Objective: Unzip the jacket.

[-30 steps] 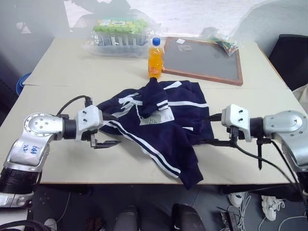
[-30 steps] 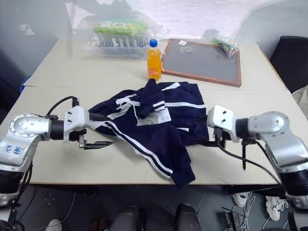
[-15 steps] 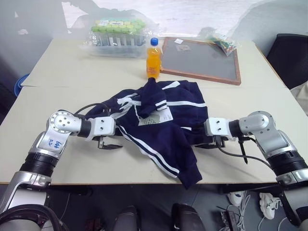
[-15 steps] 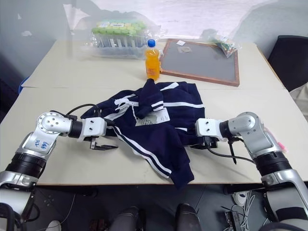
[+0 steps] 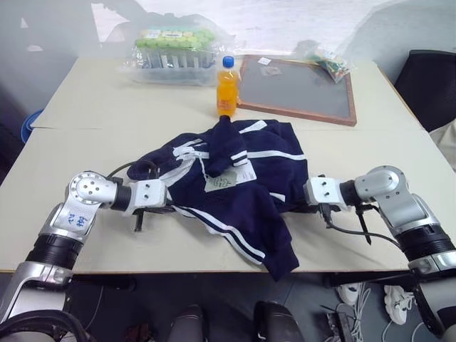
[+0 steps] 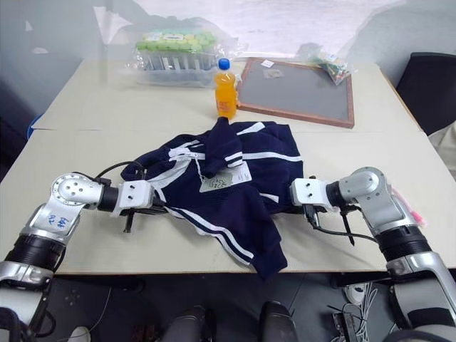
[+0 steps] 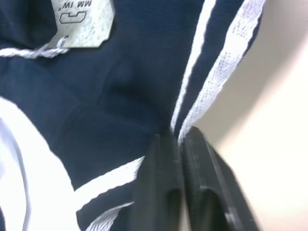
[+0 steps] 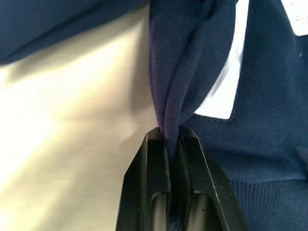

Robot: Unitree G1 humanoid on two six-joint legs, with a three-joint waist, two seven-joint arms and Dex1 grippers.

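Observation:
The jacket (image 5: 246, 182), navy with white stripes and a white tag, lies crumpled across the middle of the table, one corner hanging over the front edge. My left gripper (image 5: 169, 208) is at its left side, shut on the white-striped edge (image 7: 192, 110). My right gripper (image 5: 303, 208) is at its right side, shut on a fold of navy fabric (image 8: 168, 96). The fingers (image 8: 156, 183) pinch the cloth tightly. The zipper is hidden in the folds.
An orange bottle (image 5: 227, 87) stands just behind the jacket. A framed grey board (image 5: 299, 89) lies at the back right, and a wrapped pack of green-capped bottles (image 5: 174, 48) at the back left. Bare tabletop (image 5: 85, 142) lies left and right of the jacket.
Both grippers have sunk to the table and closed on the jacket's edges; they stood open beside it before.

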